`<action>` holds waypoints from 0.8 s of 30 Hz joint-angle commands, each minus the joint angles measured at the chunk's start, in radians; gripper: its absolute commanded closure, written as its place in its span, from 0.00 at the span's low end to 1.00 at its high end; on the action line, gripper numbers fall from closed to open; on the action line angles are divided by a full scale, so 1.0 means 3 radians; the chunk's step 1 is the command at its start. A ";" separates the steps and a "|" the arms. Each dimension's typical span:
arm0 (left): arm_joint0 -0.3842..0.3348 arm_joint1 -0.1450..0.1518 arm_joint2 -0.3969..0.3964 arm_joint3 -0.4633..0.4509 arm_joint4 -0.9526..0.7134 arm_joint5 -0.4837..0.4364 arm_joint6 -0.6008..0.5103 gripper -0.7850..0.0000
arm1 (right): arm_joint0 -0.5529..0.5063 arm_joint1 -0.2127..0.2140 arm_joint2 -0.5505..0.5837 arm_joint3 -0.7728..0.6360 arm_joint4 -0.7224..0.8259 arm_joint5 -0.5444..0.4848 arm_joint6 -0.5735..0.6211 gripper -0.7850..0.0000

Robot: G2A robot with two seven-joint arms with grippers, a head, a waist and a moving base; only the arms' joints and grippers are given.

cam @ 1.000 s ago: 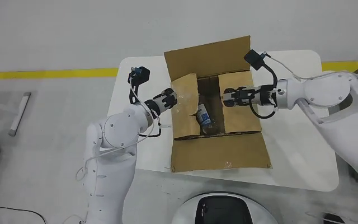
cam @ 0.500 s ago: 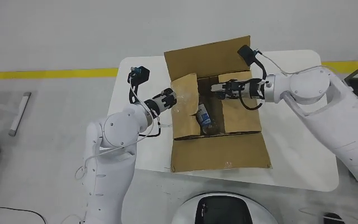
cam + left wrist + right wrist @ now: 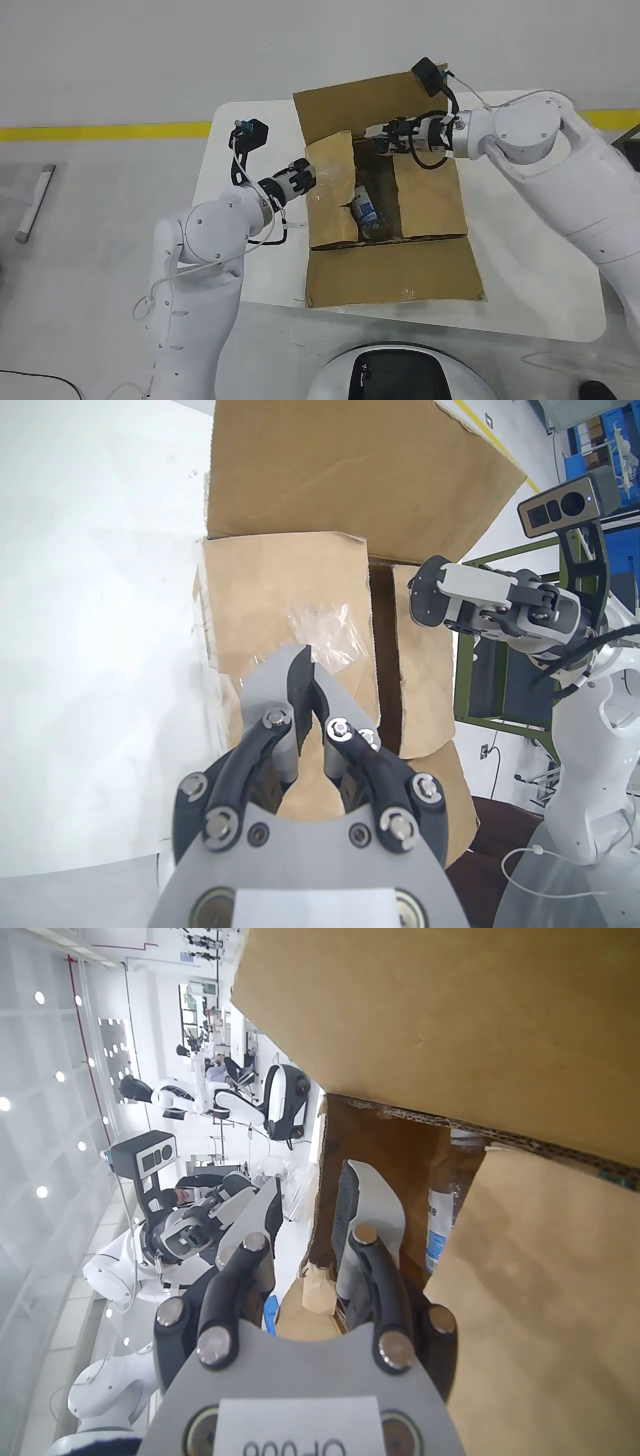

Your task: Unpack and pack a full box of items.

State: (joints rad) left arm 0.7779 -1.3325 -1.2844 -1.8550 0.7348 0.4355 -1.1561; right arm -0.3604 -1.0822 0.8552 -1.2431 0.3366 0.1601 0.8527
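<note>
Your cardboard box [image 3: 400, 270] is sitting open on the white table [image 3: 540, 290]. A bottle [image 3: 365, 208] is lying inside, so I think the unpacking is barely begun. Your left gripper [image 3: 303, 177] is squeezing shut by the left flap [image 3: 330, 190]. Your right gripper [image 3: 380, 140] is hanging open over the box's far end. A yellow line [image 3: 100, 130] is crossing the grey floor.

The left end effector [image 3: 303, 657], its fingers pressed together, sits over an inner flap [image 3: 280, 590] of the cardboard box [image 3: 350, 475], beside a crinkled patch of clear tape [image 3: 325, 627]. The box stands on the white worktop [image 3: 100, 625]. The right end effector [image 3: 430, 595] hovers beyond, above the opposite flap [image 3: 425, 700].
</note>
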 commanded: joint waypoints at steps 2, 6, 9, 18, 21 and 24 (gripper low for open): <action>-0.0007 0.0007 0.0004 0.0008 -0.0010 0.0000 0.0008 1.00 | 0.0082 -0.0057 -0.0096 0.0096 -0.0002 0.0008 -0.0020 0.68; -0.0018 0.0016 0.0009 0.0018 -0.0020 -0.0008 0.0009 1.00 | 0.0174 -0.0125 -0.0197 0.0199 -0.0020 0.0022 -0.0049 0.69; -0.0025 0.0022 0.0012 0.0024 -0.0026 -0.0008 0.0012 1.00 | 0.0231 -0.0169 -0.0243 0.0271 -0.0018 0.0028 -0.0072 0.66; -0.0039 0.0042 0.0026 0.0033 -0.0049 -0.0013 0.0028 1.00 | 0.0361 -0.0280 -0.0377 0.0420 -0.0103 0.0083 -0.0070 0.70; -0.0043 0.0047 0.0032 0.0037 -0.0067 -0.0014 0.0030 1.00 | 0.0375 -0.0311 -0.0413 0.0461 -0.0129 0.0094 -0.0066 0.72; -0.0048 0.0053 0.0036 0.0042 -0.0076 -0.0013 0.0036 1.00 | 0.0386 -0.0337 -0.0432 0.0504 -0.0144 0.0100 -0.0062 0.78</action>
State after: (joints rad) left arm 0.7640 -1.3172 -1.2741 -1.8430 0.7128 0.4313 -1.1462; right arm -0.2460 -1.1808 0.7270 -1.0960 0.2946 0.1899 0.8334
